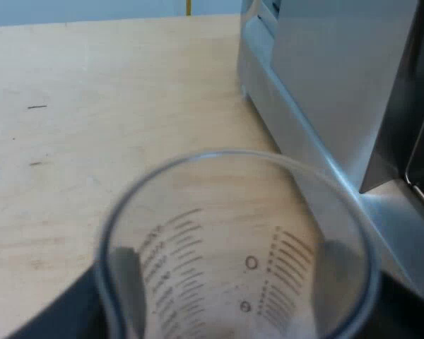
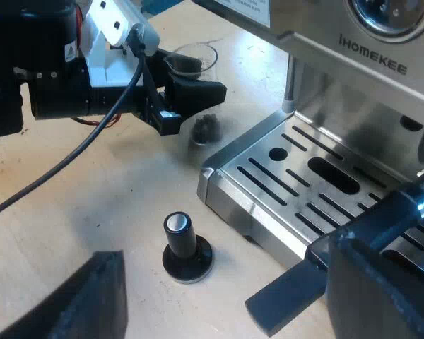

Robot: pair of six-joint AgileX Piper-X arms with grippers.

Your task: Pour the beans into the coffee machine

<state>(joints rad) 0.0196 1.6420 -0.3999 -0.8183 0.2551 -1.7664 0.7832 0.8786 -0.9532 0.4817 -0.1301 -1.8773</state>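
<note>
Pale wooden table (image 1: 92,85); clear, scale-marked measuring glass (image 1: 237,240) in grip of left pincer (image 1: 230,286), right pincer (image 2: 219,300) wide, empty.

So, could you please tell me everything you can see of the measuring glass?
The measuring glass is clear, round-rimmed, with printed graduation lines and figures on its wall. It stands roughly upright beside the espresso machine, near its drip tray's corner, clamped between the left gripper's black fingers. A small dark mass lies at its bottom, possibly beans. Whether its base touches the wooden table I cannot tell.
</note>
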